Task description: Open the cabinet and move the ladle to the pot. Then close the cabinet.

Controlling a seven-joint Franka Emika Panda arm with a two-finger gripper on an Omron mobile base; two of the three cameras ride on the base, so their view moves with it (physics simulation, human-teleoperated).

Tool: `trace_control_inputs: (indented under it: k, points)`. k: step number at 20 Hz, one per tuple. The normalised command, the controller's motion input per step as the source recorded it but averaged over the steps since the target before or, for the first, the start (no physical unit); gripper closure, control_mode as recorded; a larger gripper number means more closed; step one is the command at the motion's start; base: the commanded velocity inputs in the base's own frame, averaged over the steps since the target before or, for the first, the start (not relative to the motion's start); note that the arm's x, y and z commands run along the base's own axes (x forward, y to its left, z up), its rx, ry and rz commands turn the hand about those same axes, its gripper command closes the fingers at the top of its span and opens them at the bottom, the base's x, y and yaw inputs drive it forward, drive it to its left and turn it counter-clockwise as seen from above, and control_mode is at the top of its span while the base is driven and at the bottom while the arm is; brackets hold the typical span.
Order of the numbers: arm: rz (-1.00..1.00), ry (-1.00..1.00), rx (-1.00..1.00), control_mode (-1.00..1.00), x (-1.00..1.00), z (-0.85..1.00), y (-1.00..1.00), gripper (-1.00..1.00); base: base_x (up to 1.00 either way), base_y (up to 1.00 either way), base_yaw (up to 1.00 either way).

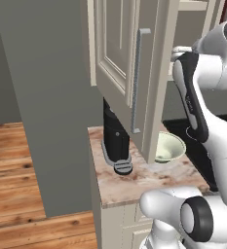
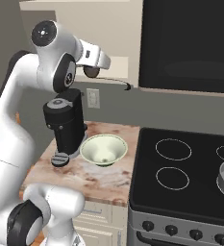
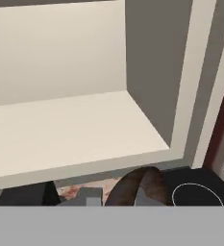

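Above the counter (image 2: 89, 180), cabinet (image 1: 120, 58) door swung open on the left, tool (image 2: 127, 87) clamped together on the ladle (image 3: 140, 185) handle, high over the pale bowl (image 2: 104, 149), coffee machine (image 2: 65, 127) beside it.

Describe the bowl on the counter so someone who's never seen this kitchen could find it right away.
Start at the black stove and look to the marble counter on its left. The bowl sits there beside a black coffee machine. It is the pale green, round, open dish, unlike its tall dark neighbour.
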Motion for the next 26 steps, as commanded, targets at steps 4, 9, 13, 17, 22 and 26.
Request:
trace_control_inputs:
  k: [4, 9, 13, 17, 22, 26]
  points:
    - [-0.12, 0.03, -0.02, -1.0, -0.32, -0.18, -0.47, 1.0, 0.0, 0.0, 0.0]
    - [-0.15, 0.05, -0.03, -1.0, -0.38, -0.18, -0.55, 1.0, 0.0, 0.0, 0.0]
    - [-0.16, 0.07, -0.03, -1.0, -0.38, -0.15, -0.6, 1.0, 0.0, 0.0, 0.0]
    - [-0.14, 0.07, -0.02, -1.0, -0.32, -0.15, -0.64, 1.0, 0.0, 0.0, 0.0]
    - [-0.08, 0.12, 0.0, -1.0, -0.18, -0.18, -0.65, 1.0, 0.0, 0.0, 0.0]
    - [-0.04, 0.07, 0.0, -1.0, -0.03, -0.31, -0.58, 1.0, 0.0, 0.0, 0.0]
